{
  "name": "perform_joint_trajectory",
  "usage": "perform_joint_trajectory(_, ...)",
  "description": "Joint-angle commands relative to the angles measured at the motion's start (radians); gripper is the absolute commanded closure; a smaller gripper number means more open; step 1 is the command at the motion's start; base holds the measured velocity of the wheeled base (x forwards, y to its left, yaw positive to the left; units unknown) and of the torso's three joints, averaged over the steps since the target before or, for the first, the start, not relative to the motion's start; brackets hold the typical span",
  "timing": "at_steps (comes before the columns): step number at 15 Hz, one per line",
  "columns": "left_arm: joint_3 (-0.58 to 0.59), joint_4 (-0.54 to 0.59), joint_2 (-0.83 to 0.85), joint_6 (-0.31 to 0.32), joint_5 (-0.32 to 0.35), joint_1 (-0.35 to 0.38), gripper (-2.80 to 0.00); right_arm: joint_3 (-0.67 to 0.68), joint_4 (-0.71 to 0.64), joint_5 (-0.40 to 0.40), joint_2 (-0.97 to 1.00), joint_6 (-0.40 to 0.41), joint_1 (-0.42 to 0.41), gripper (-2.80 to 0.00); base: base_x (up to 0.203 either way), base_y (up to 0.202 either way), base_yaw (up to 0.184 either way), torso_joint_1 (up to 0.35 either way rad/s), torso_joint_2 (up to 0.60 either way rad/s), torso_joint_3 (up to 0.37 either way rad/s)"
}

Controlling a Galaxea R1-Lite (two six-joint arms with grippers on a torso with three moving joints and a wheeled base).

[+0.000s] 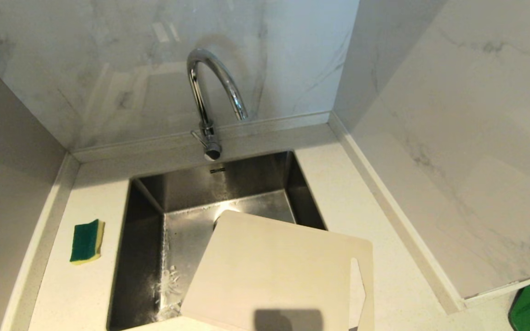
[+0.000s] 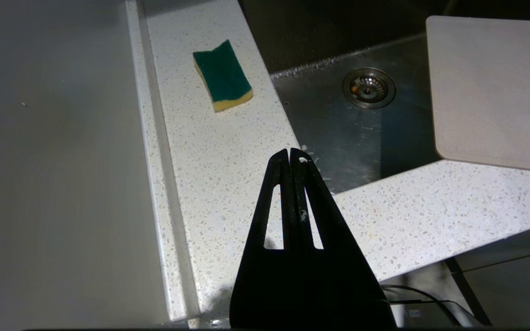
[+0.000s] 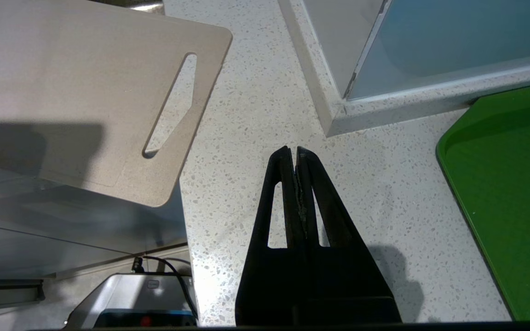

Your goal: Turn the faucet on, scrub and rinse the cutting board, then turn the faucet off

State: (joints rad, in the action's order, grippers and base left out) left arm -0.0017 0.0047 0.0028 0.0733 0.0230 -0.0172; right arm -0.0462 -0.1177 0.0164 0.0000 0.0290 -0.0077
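Observation:
The chrome gooseneck faucet (image 1: 210, 99) stands behind the steel sink (image 1: 147, 257), its small lever (image 1: 211, 151) at the base; no water runs. The cream-white cutting board (image 1: 274, 271) lies tilted over the sink's front right corner, slot handle (image 3: 170, 103) toward the right counter. A green-and-yellow sponge (image 1: 87, 241) lies on the counter left of the sink. Neither arm shows in the head view. My left gripper (image 2: 290, 151) hangs shut and empty above the sink's front left corner, short of the sponge (image 2: 222, 76). My right gripper (image 3: 291, 150) hangs shut and empty over the counter, right of the board (image 3: 76, 92).
Marble walls close in the counter behind and on the right. A green tray (image 3: 509, 184) lies on the counter at the far right. The drain (image 2: 369, 87) shows in the sink floor beside the board. A grey wall panel (image 2: 48, 161) borders the counter on the left.

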Motion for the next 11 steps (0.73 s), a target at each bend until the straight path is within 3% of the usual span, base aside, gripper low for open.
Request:
perform_joint_trajectory(1,0.0,0.0,0.003,0.0,0.0,-0.001,0.0,0.0,0.0,0.0,0.002,-0.001,0.0,0.0,0.0,0.0,0.0,0.0,0.0,0.0)
perform_joint_trajectory(11,0.0,0.0,0.003,0.0,0.0,0.0,0.0,0.0,0.0,0.0,0.002,0.0,0.0,0.0,0.0,0.0,0.0,0.0,0.0,0.0)
